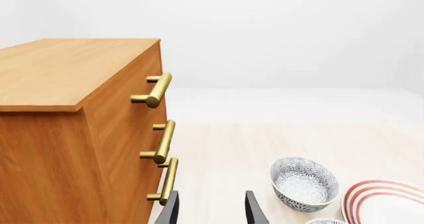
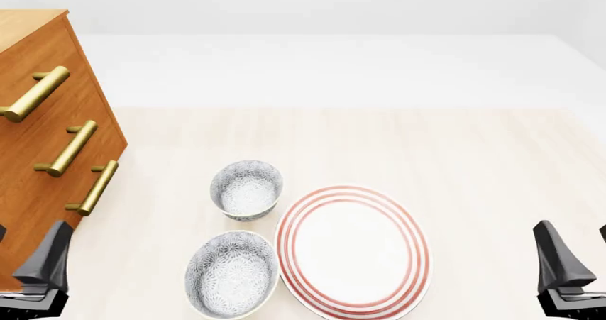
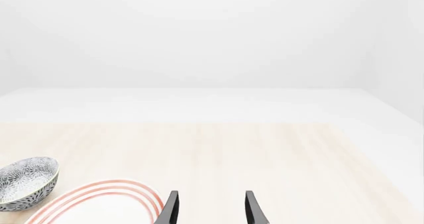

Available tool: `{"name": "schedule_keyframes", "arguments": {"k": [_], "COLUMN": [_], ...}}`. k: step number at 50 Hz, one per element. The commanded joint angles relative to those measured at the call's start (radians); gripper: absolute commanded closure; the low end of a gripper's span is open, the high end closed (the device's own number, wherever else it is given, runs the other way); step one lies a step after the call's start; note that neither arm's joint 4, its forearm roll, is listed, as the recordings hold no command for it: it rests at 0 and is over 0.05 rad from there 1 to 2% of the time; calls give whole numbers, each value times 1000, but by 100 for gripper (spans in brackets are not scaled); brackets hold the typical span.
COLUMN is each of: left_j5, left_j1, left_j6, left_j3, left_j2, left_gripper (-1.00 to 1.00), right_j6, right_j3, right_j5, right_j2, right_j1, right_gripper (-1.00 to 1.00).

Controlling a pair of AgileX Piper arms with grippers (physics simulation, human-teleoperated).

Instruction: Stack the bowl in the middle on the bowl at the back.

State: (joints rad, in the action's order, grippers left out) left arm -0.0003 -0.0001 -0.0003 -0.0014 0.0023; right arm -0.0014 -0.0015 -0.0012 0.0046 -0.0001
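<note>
In the left wrist view, our left gripper [image 1: 212, 209] hangs low near the dresser [image 1: 73, 129], its jaws apart with nothing between them, well short of any bowl. The back bowl [image 1: 304, 183] sits ahead on the table [image 1: 265, 144], the plate [image 1: 384, 201] beside it, and only a sliver of the middle bowl [image 1: 326, 221] shows at the frame's edge. The dresser's brass handles [image 1: 162, 142] jut out close to the fingers, so we judge that any swing toward the bowls should keep away from them. In the front view, the middle bowl [image 2: 232, 274] rests upright just beside the plate [image 2: 353, 250], and the back bowl [image 2: 246, 189] stands a little farther off, near the plate's rim; the two bowls are close but apart, so the stack is not yet begun. The left gripper [image 2: 38, 270] waits at one lower corner by the dresser [image 2: 47, 142], the right gripper [image 2: 568, 267] at the other, both clear of the crockery. The left one looks the better placed for the middle bowl, since the plate lies between the right one and both bowls. In the right wrist view, the right gripper [image 3: 210, 209] has its jaws apart and empty, with the plate [image 3: 99, 201] and one bowl, likely the back one [image 3: 27, 182], off to the side on the table [image 3: 265, 149].
</note>
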Motion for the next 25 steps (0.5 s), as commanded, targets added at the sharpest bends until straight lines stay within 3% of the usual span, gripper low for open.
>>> {"name": "schedule_keyframes", "arguments": {"k": [1, 12, 17, 19, 25], "left_j5": [-1, -5, -51, -4, 51], "left_j1": [1, 3, 7, 27, -4], "left_j6": [-2, -1, -4, 0, 1], "left_j3": [-3, -3, -1, -15, -65], "left_j2": [4, 12, 80, 6, 6], "left_gripper": [-100, -100, -100, -100, -100], "right_j6": [-3, -3, -1, -2, 1], "right_j3": [-2, -1, 0, 0, 0], "right_j5": [-5, -15, -18, -17, -22], "right_j2": [12, 22, 27, 26, 34], "right_j1": [-1, -1, -2, -2, -3], "right_gripper": [-100, -100, -100, -100, -100]}}
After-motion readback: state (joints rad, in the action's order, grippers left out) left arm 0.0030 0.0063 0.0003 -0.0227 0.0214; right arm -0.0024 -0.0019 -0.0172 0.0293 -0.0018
